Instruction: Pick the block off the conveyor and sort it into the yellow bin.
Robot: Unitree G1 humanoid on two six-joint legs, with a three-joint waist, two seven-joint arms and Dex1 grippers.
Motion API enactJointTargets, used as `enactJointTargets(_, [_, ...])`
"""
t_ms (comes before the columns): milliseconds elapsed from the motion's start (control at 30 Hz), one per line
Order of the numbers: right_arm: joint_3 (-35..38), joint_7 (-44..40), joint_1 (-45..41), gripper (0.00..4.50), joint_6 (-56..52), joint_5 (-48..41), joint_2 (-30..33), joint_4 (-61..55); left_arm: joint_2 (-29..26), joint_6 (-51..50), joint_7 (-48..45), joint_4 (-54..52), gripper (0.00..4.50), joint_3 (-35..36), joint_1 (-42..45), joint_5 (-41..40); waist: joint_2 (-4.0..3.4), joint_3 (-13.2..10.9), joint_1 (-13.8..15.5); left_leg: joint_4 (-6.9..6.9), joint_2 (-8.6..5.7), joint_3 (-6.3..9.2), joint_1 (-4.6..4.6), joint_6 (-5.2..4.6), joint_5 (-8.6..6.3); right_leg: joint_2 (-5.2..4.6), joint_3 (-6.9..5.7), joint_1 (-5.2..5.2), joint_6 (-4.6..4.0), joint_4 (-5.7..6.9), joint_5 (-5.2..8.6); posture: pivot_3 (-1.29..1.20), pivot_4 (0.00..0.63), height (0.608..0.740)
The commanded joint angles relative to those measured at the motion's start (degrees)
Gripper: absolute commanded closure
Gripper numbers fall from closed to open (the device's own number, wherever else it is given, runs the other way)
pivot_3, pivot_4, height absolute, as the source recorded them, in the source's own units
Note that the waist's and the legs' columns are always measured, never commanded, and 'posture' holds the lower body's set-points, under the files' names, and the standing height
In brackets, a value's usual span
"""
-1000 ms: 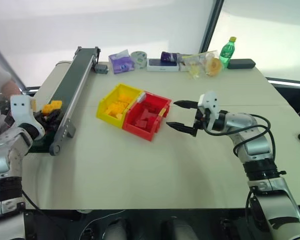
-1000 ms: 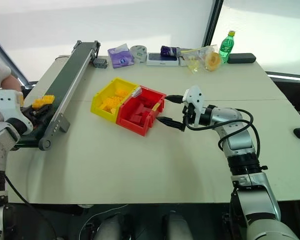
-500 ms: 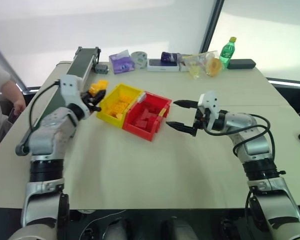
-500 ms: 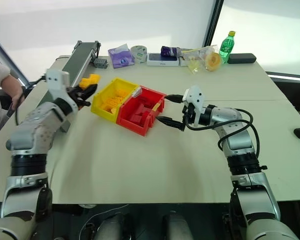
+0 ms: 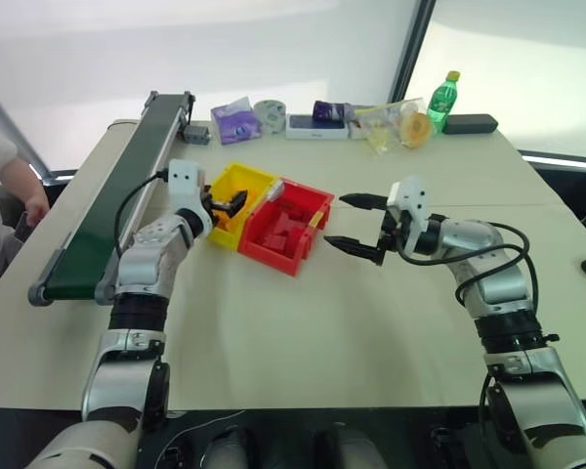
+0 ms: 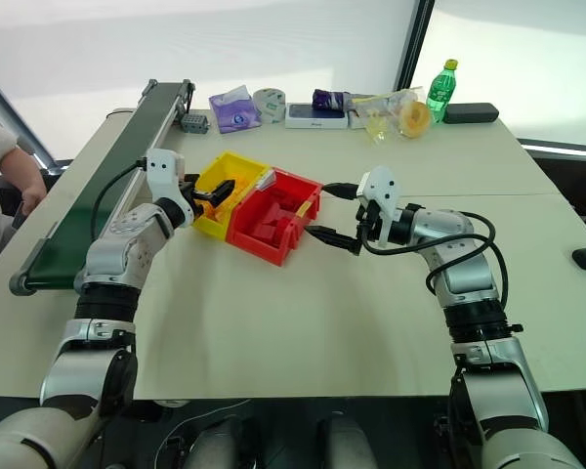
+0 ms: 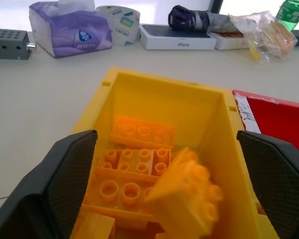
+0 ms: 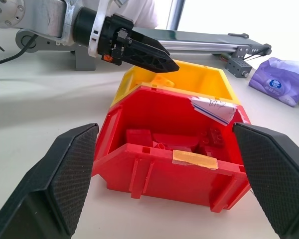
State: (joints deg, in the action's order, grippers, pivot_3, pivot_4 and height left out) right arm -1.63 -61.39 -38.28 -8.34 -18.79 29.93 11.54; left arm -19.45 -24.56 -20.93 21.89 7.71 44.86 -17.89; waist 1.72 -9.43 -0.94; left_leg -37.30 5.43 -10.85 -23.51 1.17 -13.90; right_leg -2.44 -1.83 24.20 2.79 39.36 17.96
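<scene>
The block (image 7: pixel 187 191), a yellow-orange studded brick, lies tilted inside the yellow bin (image 5: pixel 242 177) on top of several like bricks and touches neither finger. My left gripper (image 5: pixel 230 203) hangs open over that bin's near end, its fingers level and wide apart. The conveyor (image 5: pixel 117 205), with its dark green belt, runs along the table's left side, behind my left arm. My right gripper (image 5: pixel 350 223) stands open just right of the red bin (image 5: pixel 273 256), holding nothing.
The red bin, holding red bricks, touches the yellow bin's right side. At the table's far edge are a purple tissue pack (image 5: pixel 236 121), a tape roll (image 5: pixel 271 112), a phone box (image 5: pixel 317 127), a plastic bag (image 5: pixel 398 125) and a green bottle (image 5: pixel 444 100). A person's arm (image 5: pixel 10 186) shows at the left.
My left arm swung right from the conveyor's near end to over the yellow bin with the block, then opened; the block now lies in the bin. The right arm stayed still.
</scene>
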Motion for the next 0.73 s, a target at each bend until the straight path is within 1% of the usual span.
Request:
enactJointTargets(33, [1.29,-0.14,-0.26,0.0,0.84,-0.71,0.34,-1.38,-1.88,1.15,-1.41,-6.28,0.03,2.54,-0.16,-1.47,0.0,0.0,-0.06,0.0,0.0,0.0,0.0,0.0,0.0,0.0,0.0,0.0,0.0,0.0,0.0,0.0,0.15,0.74])
enactJointTargets(100, [1.28,-0.31,-0.09,0.0,1.23,-0.64,0.36,-1.07,-3.24,1.16,-1.46,-10.6,0.03,3.64,-2.5,-1.65,0.0,0.0,-0.21,0.01,0.01,0.0,0.0,0.0,0.0,0.01,0.0,0.0,0.0,0.0,0.0,0.0,0.15,0.74])
enactJointTargets(167, [1.32,-0.43,0.08,0.0,1.41,-0.69,0.38,-0.97,-5.01,-1.06,-2.08,-14.96,0.03,4.32,-5.0,-2.3,0.0,0.0,-0.31,0.03,0.03,0.0,0.01,0.0,0.0,-0.01,0.02,0.0,0.0,0.0,0.0,0.0,0.15,0.74])
enactJointTargets(233, [1.38,-0.68,0.25,0.0,1.84,-0.64,0.47,-0.47,-7.9,-4.6,-4.57,-22.65,0.03,7.89,-10.15,-6.75,0.0,0.0,-0.4,0.04,0.06,0.0,0.01,0.01,0.01,-0.03,0.03,0.0,0.0,0.0,0.0,0.0,0.15,0.74])
enactJointTargets(300, [1.35,-1.0,0.24,0.0,2.26,-0.57,0.53,0.15,-11.5,-6.5,-7.22,-29.8,0.03,10.68,-16.13,-9.38,0.0,0.0,-0.56,0.05,0.19,0.0,0.01,0.02,0.01,-0.05,0.05,0.01,0.0,0.0,0.0,0.0,0.15,0.74])
enactJointTargets(400, [1.2,-1.51,-0.23,0.0,2.81,-0.47,0.45,1.34,-15.61,-9.88,-9.95,-37.85,0.03,17.18,-24.83,-14.91,0.0,0.0,-0.67,0.05,0.21,0.02,0.01,0.02,0.01,-0.07,0.05,0.01,-0.01,0.0,0.0,0.0,0.15,0.74])
enactJointTargets(467, [1.14,-1.83,-0.54,0.0,2.99,-0.44,0.43,1.86,-17.77,-11.52,-11.67,-40.07,0.03,21.1,-29.27,-17.94,-0.01,0.0,-0.46,0.03,0.21,0.03,0.01,0.02,0.01,-0.08,0.05,0.0,-0.01,0.01,0.0,0.0,0.15,0.74])
enactJointTargets(567, [1.06,-2.31,-0.9,0.0,2.99,-0.41,0.51,2.29,-19.92,-10.59,-14.05,-40.97,0.03,26.92,-35.6,-19.67,0.0,0.0,-0.11,0.01,0.17,0.06,0.02,0.01,0.01,-0.12,0.03,-0.06,-0.01,0.0,0.0,0.0,0.15,0.74])
enactJointTargets(633, [0.99,-2.55,-1.01,0.0,2.87,-0.44,0.52,2.35,-20.21,-9.28,-14.89,-40.93,0.03,29.61,-38.72,-20.17,0.0,0.0,-0.06,0.01,0.16,0.06,0.04,0.01,0.0,-0.14,0.03,-0.07,-0.01,0.0,0.01,0.0,0.15,0.74])
enactJointTargets(733, [0.99,-2.69,-1.3,0.0,2.63,-0.48,0.58,2.31,-20.7,-6.39,-17.17,-40.57,0.03,31.39,-43.48,-18.85,-0.01,0.0,-0.06,0.03,0.17,0.08,0.03,0.01,0.0,-0.14,0.02,-0.07,-0.02,0.0,0.01,0.0,0.15,0.74])
